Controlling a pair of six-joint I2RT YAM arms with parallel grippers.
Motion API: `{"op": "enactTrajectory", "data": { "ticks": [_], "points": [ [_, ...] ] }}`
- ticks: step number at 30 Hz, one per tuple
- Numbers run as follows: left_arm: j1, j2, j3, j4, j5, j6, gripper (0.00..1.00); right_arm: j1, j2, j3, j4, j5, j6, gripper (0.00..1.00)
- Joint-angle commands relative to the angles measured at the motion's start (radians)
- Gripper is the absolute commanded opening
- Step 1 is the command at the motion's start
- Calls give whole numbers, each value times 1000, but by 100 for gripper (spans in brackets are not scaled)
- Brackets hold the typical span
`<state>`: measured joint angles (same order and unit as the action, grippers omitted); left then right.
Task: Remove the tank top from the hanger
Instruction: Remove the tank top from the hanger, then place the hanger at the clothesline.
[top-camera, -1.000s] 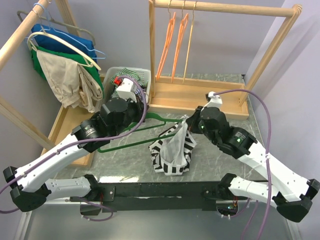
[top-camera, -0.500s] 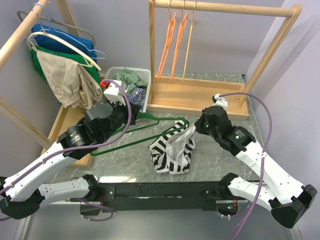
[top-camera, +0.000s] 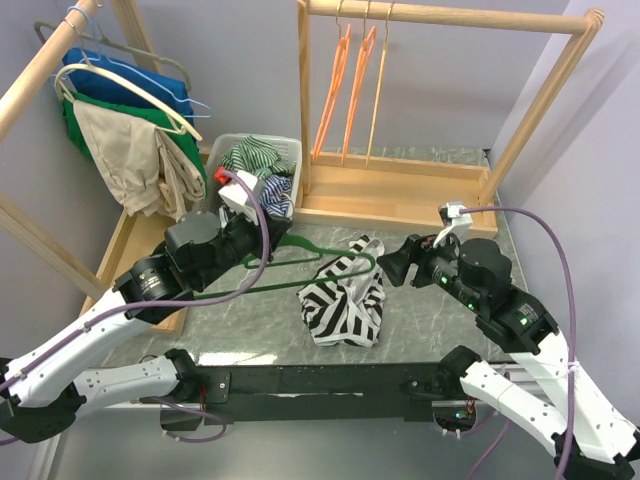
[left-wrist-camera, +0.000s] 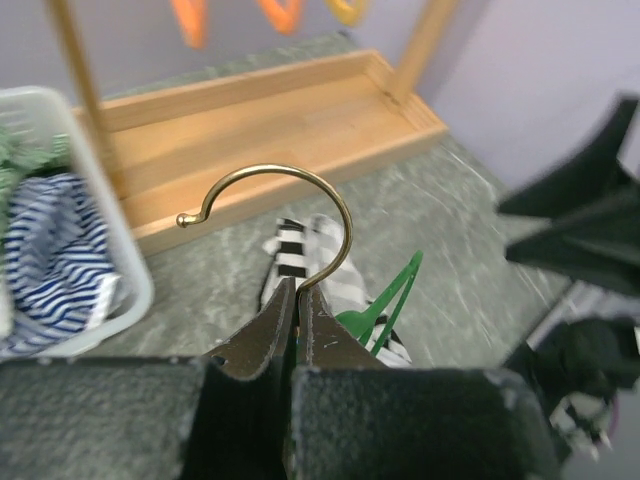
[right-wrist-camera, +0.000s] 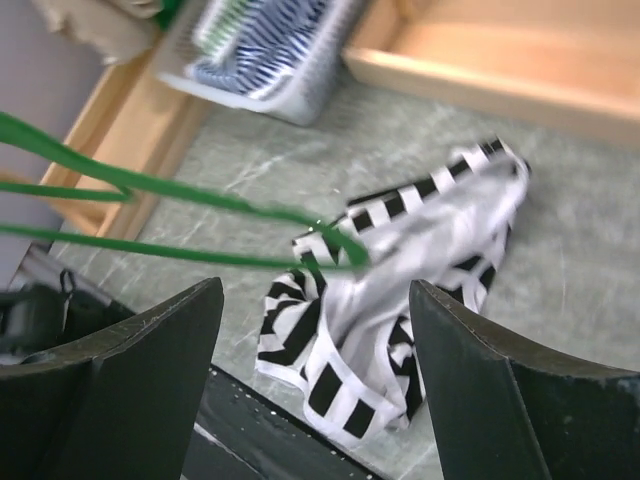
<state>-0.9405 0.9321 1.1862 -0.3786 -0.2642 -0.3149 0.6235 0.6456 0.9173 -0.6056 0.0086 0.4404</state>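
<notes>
- Since 1 second ago, my right gripper (top-camera: 392, 266) has released the tank top (top-camera: 343, 300); it now lies heaped on the table (top-camera: 250, 320), at the green hanger's (top-camera: 300, 262) tip.
- Left wrist: my left gripper (left-wrist-camera: 297, 300) pinches the hanger just below its hook (left-wrist-camera: 275, 167).
- Right wrist: my fingers (right-wrist-camera: 140, 350) are spread and hold nothing. The fabric looks light and limp, so I judge a strap or the hem the best place to pinch.

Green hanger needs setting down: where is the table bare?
Grey tabletop is bare between the thin green hanger and the near black rail; the wooden rack base under the orange hangers is bare too. Crowded around the black-and-white striped tank top.
</notes>
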Motion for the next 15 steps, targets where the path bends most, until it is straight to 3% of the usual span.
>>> {"op": "enactTrajectory", "data": {
  "ticks": [1,5,15],
  "points": [
    [-3,-36,-23,109,236,86,1,-5,52,61,23,-133,-161,83],
    [-4,-49,-46,151,301,109,1,-7,109,87,13,-301,-207,82],
    [-4,-7,-43,175,345,126,1,-5,127,89,-29,-492,-267,74]
  ]
}}
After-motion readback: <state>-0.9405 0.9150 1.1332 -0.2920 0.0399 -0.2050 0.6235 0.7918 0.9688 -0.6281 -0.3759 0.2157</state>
